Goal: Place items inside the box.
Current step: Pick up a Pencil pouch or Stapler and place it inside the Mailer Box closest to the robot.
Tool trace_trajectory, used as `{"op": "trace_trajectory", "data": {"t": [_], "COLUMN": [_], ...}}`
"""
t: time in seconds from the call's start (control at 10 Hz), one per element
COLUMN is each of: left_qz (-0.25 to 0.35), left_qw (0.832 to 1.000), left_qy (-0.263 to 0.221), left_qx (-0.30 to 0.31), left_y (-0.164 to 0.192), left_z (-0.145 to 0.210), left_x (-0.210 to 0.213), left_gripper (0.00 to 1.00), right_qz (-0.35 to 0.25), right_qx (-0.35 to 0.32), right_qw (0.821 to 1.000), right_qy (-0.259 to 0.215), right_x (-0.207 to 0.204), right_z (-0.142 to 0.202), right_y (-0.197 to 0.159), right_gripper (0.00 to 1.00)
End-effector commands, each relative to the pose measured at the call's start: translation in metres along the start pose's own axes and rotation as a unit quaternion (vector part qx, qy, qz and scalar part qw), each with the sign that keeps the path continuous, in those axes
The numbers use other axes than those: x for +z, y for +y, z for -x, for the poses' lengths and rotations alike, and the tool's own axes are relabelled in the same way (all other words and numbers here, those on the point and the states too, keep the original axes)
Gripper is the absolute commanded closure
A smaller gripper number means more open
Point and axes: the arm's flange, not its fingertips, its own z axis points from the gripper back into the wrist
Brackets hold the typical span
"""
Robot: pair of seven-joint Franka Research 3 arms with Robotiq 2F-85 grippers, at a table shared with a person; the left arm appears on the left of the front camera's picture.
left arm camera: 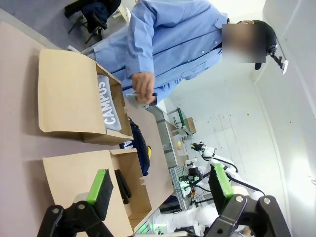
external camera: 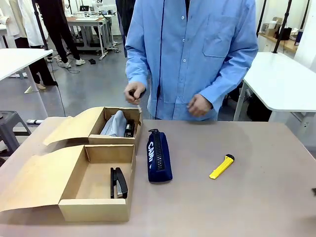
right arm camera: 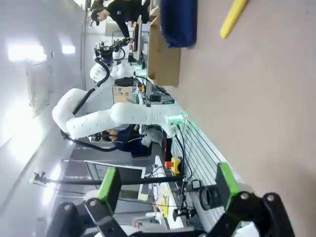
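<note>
So the yellow utility knife (external camera: 221,166) is lying loose on the bench (external camera: 256,207), right of the middle, with its long axis slanting from near-left to far-right. The navy pencil case (external camera: 159,155) lies lengthwise just beside the near box (external camera: 94,210), which has the stapler (external camera: 118,182) in it. The robot's right hand (right arm camera: 168,185) is spread wide and empty with the knife well ahead of it, so I'd say that arm's nearer. Its left hand (left arm camera: 160,190) is released too, nothing in it, over on the boxes' side.
</note>
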Motion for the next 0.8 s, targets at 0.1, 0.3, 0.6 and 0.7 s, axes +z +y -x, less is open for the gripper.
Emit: {"op": "trace_trajectory", "data": {"t": [0.1,0.3,0.6,0.7], "left_qz": [0.011,0.011,0.011,0.011], "left_qw": [1.000,1.000,1.000,1.000], "left_qy": [-0.006,-0.006,-0.006,-0.006], "left_qx": [-0.012,-0.012,-0.012,-0.012], "left_y": [-0.0012,-0.0012,-0.0012,-0.0012], "left_z": [-0.0006,-0.0006,-0.0006,-0.0006], "left_x": [-0.0016,-0.0016,-0.0016,-0.0016], "left_gripper": [0.00,0.00,0.00,0.00], "right_qz": [0.016,0.016,0.016,0.016], "right_qx": [0.004,0.004,0.004,0.004], "right_qw": [0.999,0.999,0.999,0.999], "right_qy": [-0.031,-0.031,-0.031,-0.031], "right_x": [0.0176,0.0176,0.0176,0.0176], "right_z": [0.0015,0.0015,0.0015,0.0015], "right_y": [0.0574,0.0574,0.0574,0.0574], "right_gripper": [0.00,0.00,0.00,0.00]}}
